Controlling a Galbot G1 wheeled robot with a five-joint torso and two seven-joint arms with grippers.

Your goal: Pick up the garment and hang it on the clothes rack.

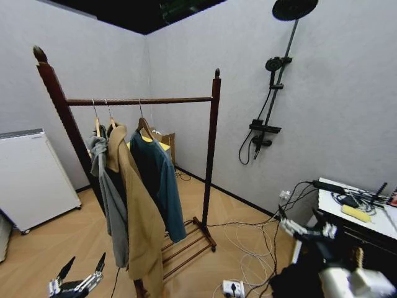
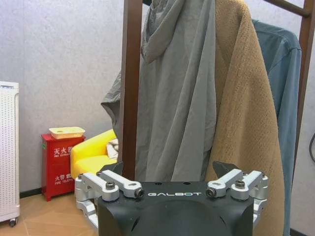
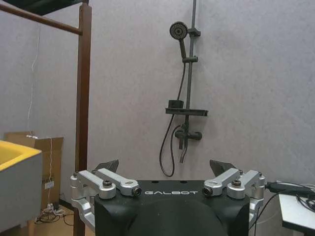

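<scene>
Herringbone wooden flooring (image 1: 74,242) runs across a room with pale grey walls, and on it stands the tall reddish-brown wooden clothes rack (image 1: 212,149) with two knob-topped posts, one horizontal rail and a slatted base shelf. The dark teal-blue long-sleeved garment (image 1: 162,180) hangs on a wooden hanger from that rail, nearest the rack's right post. Just beside it hangs a long tan coat (image 1: 138,217), and beyond that a grey hooded jacket (image 1: 108,198), each touching its neighbour.

A white cabinet (image 1: 28,177) stands against the left wall. A black shower pole with a round head (image 1: 279,81) is fixed to the right wall, well apart from the rack. White cables and a power strip (image 1: 232,287) lie on the floor near the rack's base, and a white table with cables and a yellow block (image 1: 356,208) sits at the right edge.

The left gripper (image 1: 79,273) is low at the bottom left of the head view, near the hems of the hanging clothes, its fingers spread apart and holding nothing. The right gripper (image 1: 296,227) is low on the right, near the table, fingers likewise apart and empty. In the left wrist view a red box (image 2: 61,164) and a yellow seat (image 2: 93,155) stand behind the rack.
</scene>
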